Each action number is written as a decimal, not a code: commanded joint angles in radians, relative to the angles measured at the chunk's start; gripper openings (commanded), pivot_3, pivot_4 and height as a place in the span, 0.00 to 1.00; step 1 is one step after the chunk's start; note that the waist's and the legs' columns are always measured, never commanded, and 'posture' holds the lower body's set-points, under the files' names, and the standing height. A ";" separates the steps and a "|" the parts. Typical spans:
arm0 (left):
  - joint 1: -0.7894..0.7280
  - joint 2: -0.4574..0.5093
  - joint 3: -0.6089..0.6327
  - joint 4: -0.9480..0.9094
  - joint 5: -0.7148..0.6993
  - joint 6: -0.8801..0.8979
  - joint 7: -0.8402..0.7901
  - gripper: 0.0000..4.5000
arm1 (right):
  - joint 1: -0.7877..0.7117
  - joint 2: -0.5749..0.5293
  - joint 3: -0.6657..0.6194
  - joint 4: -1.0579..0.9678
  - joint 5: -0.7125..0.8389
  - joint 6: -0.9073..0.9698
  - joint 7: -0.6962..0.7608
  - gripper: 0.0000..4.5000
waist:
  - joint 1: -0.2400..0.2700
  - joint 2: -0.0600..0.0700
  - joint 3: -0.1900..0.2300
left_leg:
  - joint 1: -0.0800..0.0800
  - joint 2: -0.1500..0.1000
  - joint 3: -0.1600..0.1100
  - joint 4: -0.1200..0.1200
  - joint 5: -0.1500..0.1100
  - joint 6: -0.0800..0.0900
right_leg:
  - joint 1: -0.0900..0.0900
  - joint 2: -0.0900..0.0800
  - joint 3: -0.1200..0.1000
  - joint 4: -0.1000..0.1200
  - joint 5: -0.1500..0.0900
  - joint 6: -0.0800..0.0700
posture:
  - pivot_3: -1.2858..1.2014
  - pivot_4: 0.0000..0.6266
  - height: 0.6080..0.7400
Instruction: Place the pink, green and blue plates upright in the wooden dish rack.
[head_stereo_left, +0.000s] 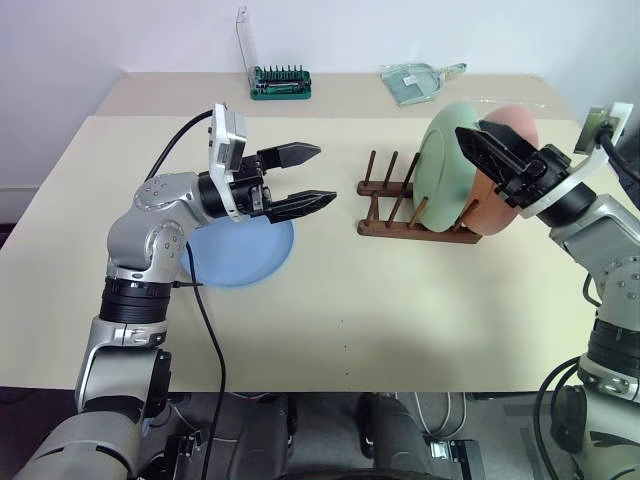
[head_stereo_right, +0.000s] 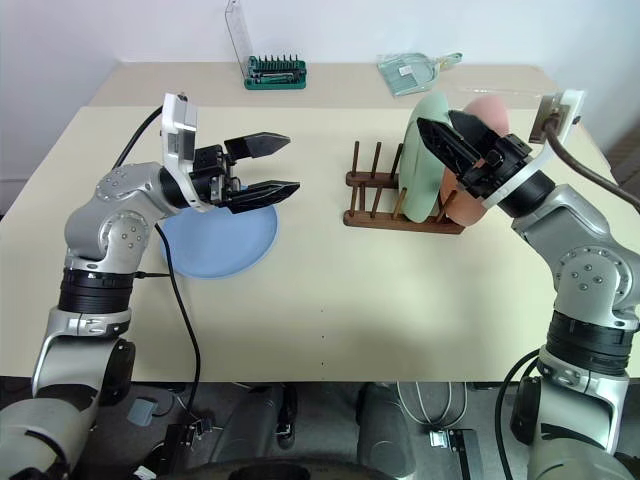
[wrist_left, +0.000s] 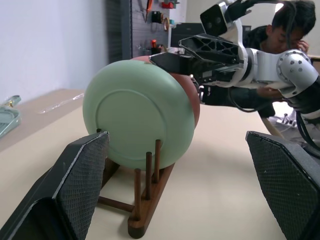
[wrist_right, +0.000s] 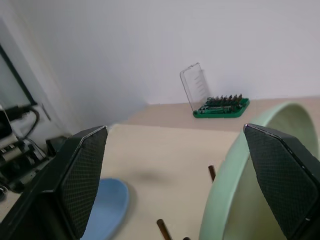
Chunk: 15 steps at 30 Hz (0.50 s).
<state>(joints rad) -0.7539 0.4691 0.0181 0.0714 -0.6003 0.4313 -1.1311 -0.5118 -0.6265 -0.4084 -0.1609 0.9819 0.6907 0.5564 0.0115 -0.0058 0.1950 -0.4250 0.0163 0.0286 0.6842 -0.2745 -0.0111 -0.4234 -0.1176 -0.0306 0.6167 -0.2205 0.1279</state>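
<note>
a pale bench (head_stereo_left: 400, 330) carries everything. the blue plate (head_stereo_left: 240, 255) lies flat on it, face up, just below the left pincer (head_stereo_left: 305, 180), not yet racked. the green plate (head_stereo_left: 445, 165) and the pink plate (head_stereo_left: 515, 125) stand on edge in the wooden dish rack (head_stereo_left: 400, 215), propped between its pegs so they stay upright, broad faces turned along the rails. the right pincer (head_stereo_left: 478, 150) hovers at the green plate's upper rim, fingers apart, gripping nothing. the left pincer is spread wide and empty, pointing toward the rack.
</note>
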 joint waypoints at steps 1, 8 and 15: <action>-0.025 0.018 0.023 -0.016 -0.002 0.007 0.010 1.00 | -0.040 -0.003 -0.054 -0.045 0.013 -0.070 0.019 0.99 | -0.001 0.000 0.000 | 0.000 0.000 0.000 0.000 0.000 0.000 | 0.000 0.000 0.000 0.000 0.000 0.000 | 0.52 0.24 0.88; -0.038 0.231 0.015 0.055 0.056 0.182 0.007 1.00 | 0.063 -0.130 0.006 -0.185 0.084 -0.007 0.291 0.99 | -0.003 0.000 0.000 | 0.000 0.000 0.000 0.000 0.000 0.000 | 0.000 0.000 0.000 0.000 0.000 0.000 | 0.52 0.24 0.88; -0.138 0.508 -0.065 0.236 0.182 0.447 -0.005 1.00 | 0.049 -0.146 0.075 -0.163 0.089 0.011 0.386 0.99 | -0.007 -0.002 0.001 | 0.000 0.000 -0.001 0.000 0.000 0.000 | 0.000 0.000 0.000 0.001 0.000 0.000 | 0.52 0.24 0.88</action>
<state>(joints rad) -0.8528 0.9372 -0.0295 0.2909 -0.4574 0.8202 -1.1303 -0.4377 -0.7756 -0.3294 -0.3210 1.0705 0.7151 0.9344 0.0041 -0.0075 0.1959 -0.4247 0.0165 0.0279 0.6841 -0.2746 -0.0111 -0.4237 -0.1172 -0.0308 0.6177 -0.2206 0.1279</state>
